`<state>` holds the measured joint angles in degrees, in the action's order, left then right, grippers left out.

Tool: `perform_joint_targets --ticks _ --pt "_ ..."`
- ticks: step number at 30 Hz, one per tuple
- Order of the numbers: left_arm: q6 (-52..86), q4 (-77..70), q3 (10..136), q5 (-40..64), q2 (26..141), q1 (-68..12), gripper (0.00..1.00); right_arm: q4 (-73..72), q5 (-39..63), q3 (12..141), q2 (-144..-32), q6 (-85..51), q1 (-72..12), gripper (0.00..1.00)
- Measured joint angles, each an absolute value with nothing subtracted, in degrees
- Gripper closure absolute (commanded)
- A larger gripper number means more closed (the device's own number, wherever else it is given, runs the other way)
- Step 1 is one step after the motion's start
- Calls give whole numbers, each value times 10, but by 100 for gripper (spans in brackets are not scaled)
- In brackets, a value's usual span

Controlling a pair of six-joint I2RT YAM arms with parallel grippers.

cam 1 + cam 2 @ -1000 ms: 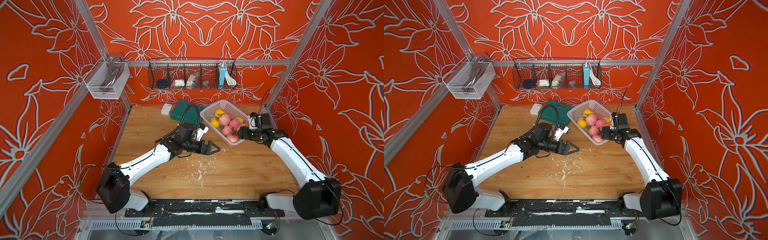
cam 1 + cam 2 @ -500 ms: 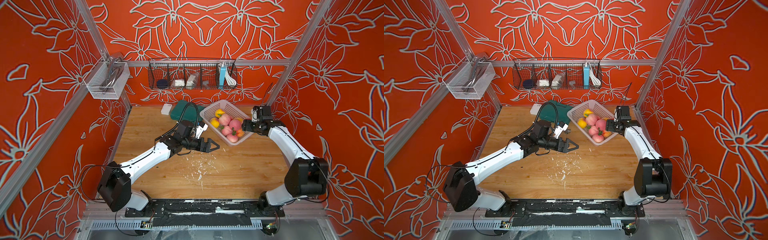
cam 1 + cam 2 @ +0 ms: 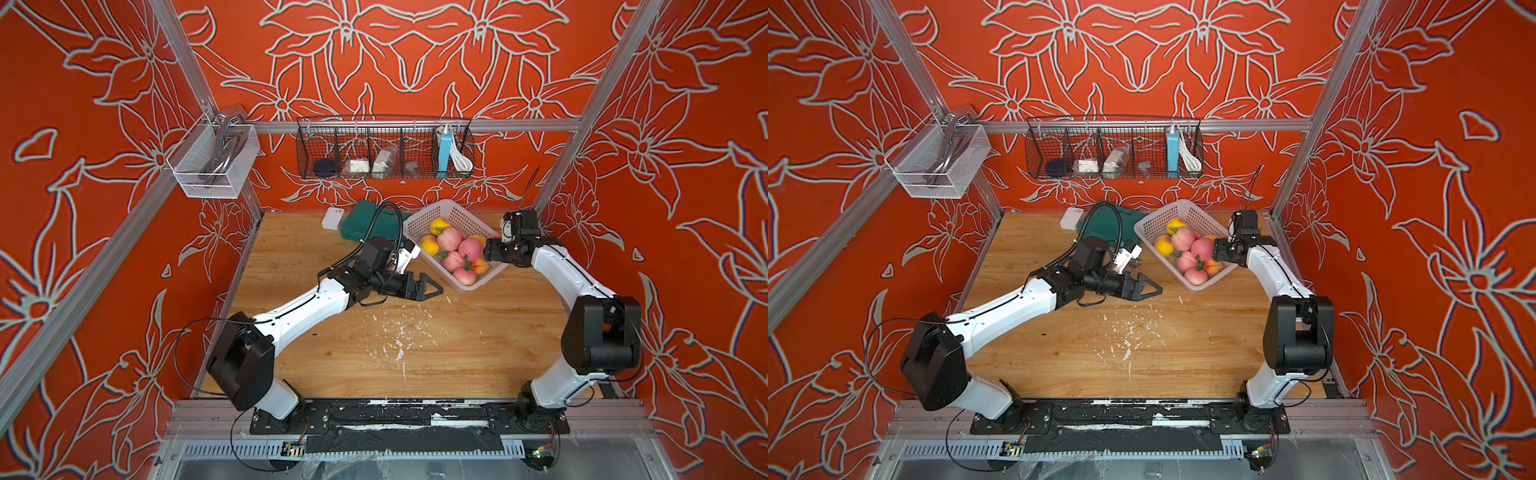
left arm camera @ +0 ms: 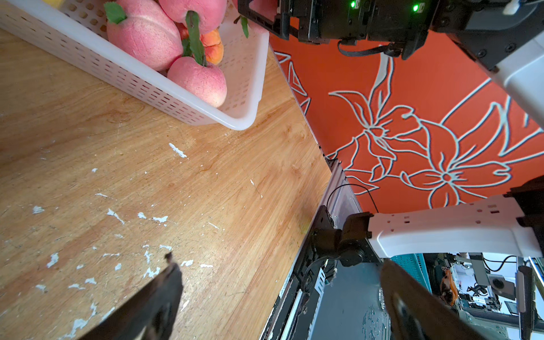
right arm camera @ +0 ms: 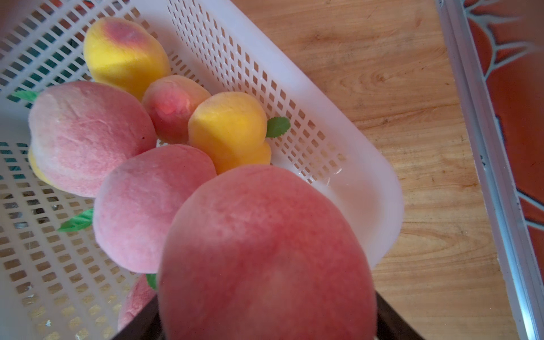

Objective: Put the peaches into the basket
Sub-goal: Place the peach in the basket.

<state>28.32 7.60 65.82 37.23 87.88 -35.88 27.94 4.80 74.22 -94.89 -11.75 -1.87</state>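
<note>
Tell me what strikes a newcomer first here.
Loud orange flower-print walls box in the wooden table. At its far right, a white basket holds pink and yellow peaches. The right pincer grips one more pink peach over the basket's edge; the left pincer hangs open beside it.

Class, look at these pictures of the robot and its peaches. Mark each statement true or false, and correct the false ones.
1. The right gripper holds a pink peach at the basket. True.
2. The left gripper is shut on a yellow peach. False: its fingers stand open and empty above the table.
3. Pink and yellow peaches lie in the basket. True.
4. The basket stands in the black wire rack. False: it stands on the table, and the rack hangs on the back wall.
5. A green case lies beside the basket. True.
</note>
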Motion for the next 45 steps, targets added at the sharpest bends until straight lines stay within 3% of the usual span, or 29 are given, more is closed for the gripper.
perform_joint_targets --ticks 9,23,45 --pt "285 51 705 369 941 -357 1 269 48 750 -971 -111 -14 35" --pt "286 46 709 369 947 -357 1 264 48 751 -984 -110 -10 33" --pt "298 36 708 369 947 -356 1 253 51 751 -989 -111 -4 19"
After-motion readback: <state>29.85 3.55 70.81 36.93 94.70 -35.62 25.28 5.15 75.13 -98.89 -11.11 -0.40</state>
